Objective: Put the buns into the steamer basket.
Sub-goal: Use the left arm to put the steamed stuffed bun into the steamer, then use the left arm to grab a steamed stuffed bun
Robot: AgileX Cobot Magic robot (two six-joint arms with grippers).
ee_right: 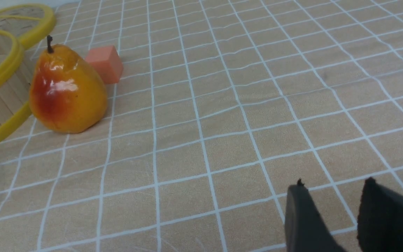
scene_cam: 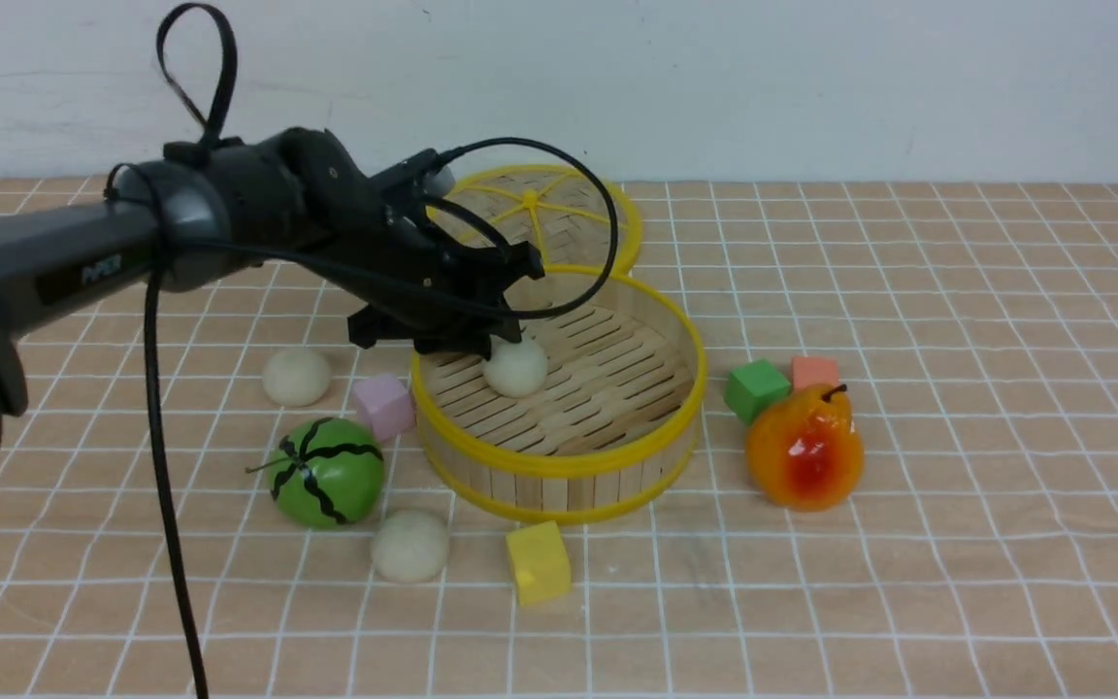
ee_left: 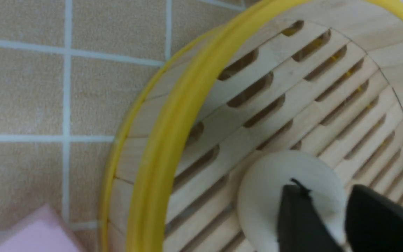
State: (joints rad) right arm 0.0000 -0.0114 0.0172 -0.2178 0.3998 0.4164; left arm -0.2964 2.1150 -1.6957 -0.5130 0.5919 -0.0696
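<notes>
The steamer basket (scene_cam: 559,466) stands mid-table. One cream-white bun (scene_cam: 516,367) lies on its slatted floor at the left side. My left gripper (scene_cam: 501,338) hangs just above that bun. In the left wrist view the jaws (ee_left: 325,185) stand a little apart, and the bun (ee_left: 268,189) sits under them, spreading well past one finger, inside the yellow rim (ee_left: 173,140). A second bun (scene_cam: 296,377) lies on the table left of the basket. A third bun (scene_cam: 410,546) lies in front of it. My right gripper (ee_right: 332,182) is open and empty over bare table, out of the front view.
A green striped watermelon ball (scene_cam: 326,473) and a pink cube (scene_cam: 384,406) sit left of the basket. A yellow cube (scene_cam: 538,561) is in front. A pear (scene_cam: 805,449), a green cube (scene_cam: 756,388) and an orange cube (scene_cam: 815,371) are at the right. A woven lid (scene_cam: 544,218) lies behind.
</notes>
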